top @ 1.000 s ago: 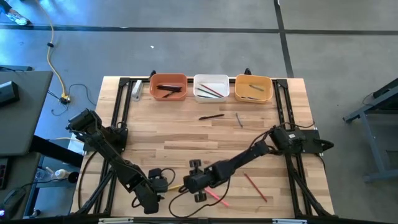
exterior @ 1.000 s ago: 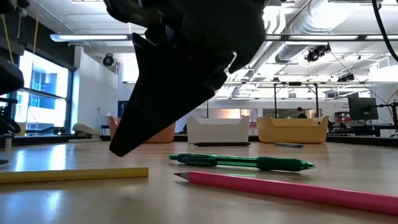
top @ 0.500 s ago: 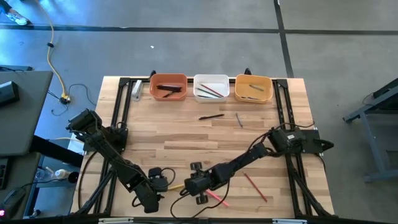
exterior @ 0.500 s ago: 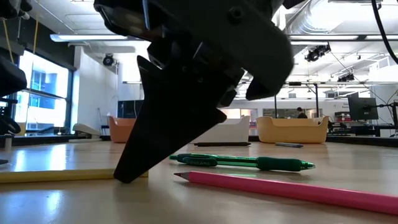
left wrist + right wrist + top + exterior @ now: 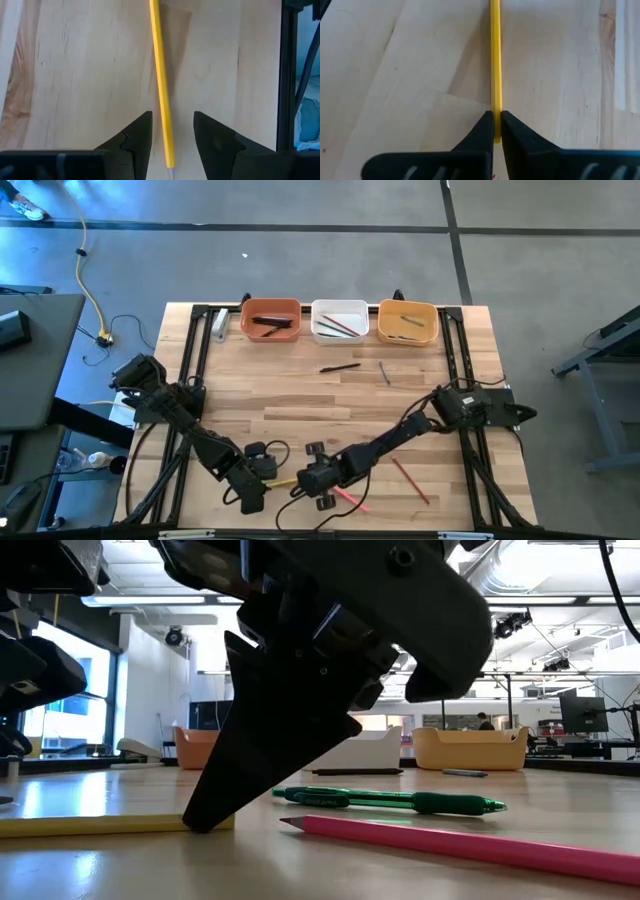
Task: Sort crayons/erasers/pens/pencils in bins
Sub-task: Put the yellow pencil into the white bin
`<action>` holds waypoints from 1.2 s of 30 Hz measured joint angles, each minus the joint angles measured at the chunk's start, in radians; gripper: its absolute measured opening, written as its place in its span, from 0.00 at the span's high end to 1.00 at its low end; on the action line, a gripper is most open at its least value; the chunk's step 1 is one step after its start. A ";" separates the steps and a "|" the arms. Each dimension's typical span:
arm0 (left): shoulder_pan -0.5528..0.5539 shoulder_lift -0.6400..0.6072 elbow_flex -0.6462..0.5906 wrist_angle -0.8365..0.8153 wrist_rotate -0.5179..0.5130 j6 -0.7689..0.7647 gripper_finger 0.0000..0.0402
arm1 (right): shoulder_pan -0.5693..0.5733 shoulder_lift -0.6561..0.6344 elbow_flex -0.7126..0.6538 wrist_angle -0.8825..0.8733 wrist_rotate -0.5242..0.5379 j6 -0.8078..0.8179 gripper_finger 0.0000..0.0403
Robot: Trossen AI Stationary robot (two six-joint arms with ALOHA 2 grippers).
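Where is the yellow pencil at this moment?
The yellow pencil lies on the table's near edge, high view. The right claw is shut on one end; the open left claw straddles the other.

The floor (image 5: 300, 250) is grey concrete with dark lines. Ceiling lights (image 5: 150, 602) shine, and a bright window (image 5: 65, 690) is on one side.

Bright ceiling strips (image 5: 150, 600) and a window (image 5: 60, 680) light the room; table (image 5: 100, 870) shows glare, soft shadows, near arm blurred
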 joint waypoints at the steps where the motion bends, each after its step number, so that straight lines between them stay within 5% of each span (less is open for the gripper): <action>1: 0.003 0.000 0.000 0.000 0.003 0.000 0.67 | 0.000 -0.001 0.000 0.002 0.009 0.000 0.99; 19: 0.009 0.005 0.001 -0.022 0.021 0.026 0.68 | 0.015 -0.039 -0.002 0.042 0.048 -0.019 1.00; 30: 0.016 0.005 0.000 -0.024 0.032 0.075 0.97 | 0.021 -0.040 -0.001 0.056 0.049 -0.025 1.00; 36: 0.016 0.004 0.000 -0.033 0.003 0.079 0.98 | 0.031 -0.045 -0.001 0.061 0.085 -0.024 0.94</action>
